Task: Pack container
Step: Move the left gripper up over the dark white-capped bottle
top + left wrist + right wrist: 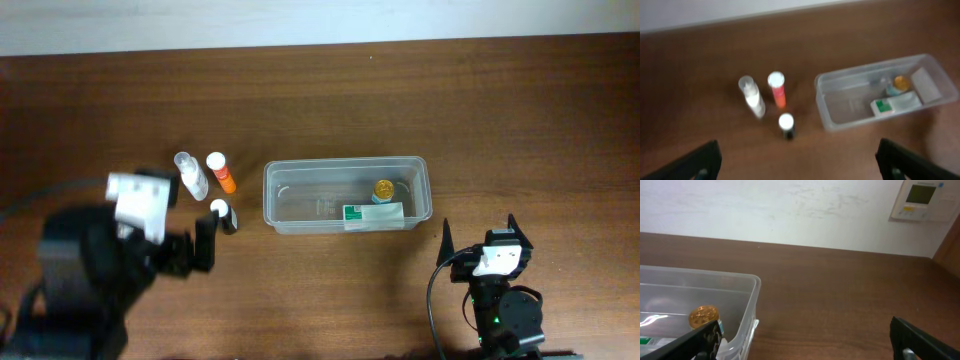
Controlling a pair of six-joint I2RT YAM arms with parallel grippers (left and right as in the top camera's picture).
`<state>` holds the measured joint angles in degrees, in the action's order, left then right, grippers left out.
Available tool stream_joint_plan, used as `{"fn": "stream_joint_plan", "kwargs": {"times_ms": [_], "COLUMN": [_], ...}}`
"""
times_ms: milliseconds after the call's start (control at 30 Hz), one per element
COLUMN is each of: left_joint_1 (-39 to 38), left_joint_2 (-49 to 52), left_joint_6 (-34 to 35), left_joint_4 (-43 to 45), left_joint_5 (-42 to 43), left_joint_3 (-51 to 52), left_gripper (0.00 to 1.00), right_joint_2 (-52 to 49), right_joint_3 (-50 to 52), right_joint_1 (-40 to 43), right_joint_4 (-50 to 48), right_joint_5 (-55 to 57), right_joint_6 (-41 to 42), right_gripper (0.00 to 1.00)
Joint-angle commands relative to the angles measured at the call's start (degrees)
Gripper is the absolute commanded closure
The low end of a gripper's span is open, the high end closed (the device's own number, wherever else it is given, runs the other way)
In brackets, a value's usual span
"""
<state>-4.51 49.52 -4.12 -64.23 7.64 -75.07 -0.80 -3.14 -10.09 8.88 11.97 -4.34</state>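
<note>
Sitting mid-table, the container (300, 166) runs left to right on the wooden table (500, 100). Inside, at its right end, we've got a gold-capped jar (384, 189) and a green-and-white box (373, 214) against the near wall. Just left of the tub, clear of it: a clear spray bottle (191, 174), an orange tube (221, 172) and a white-capped dark bottle (225, 215). Left gripper (799, 162) hovers near that dark bottle, jaws wide apart, empty. Right gripper (482, 238) sits off the tub's near right corner, jaws likewise spread, gripping nothing.
</note>
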Motion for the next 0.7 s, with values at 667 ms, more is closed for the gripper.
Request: {"fn": "stream_joint_plan", "kwargs": {"times_ms": [667], "left_joint_1": [0.17], "left_joint_2": [36.68], "left_joint_6": [-0.66], "left_joint_4": [-11.28], "left_joint_5": [5.68], "left_joint_3": [-7.17], "left_gripper": [0.01], "right_joint_2": [0.57], "right_joint_3": [0.48], "right_joint_1": [0.37], "right_joint_4": [0.04], "right_joint_5": [0.5], "right_joint_6": [0.09], "right_gripper": [0.02]}}
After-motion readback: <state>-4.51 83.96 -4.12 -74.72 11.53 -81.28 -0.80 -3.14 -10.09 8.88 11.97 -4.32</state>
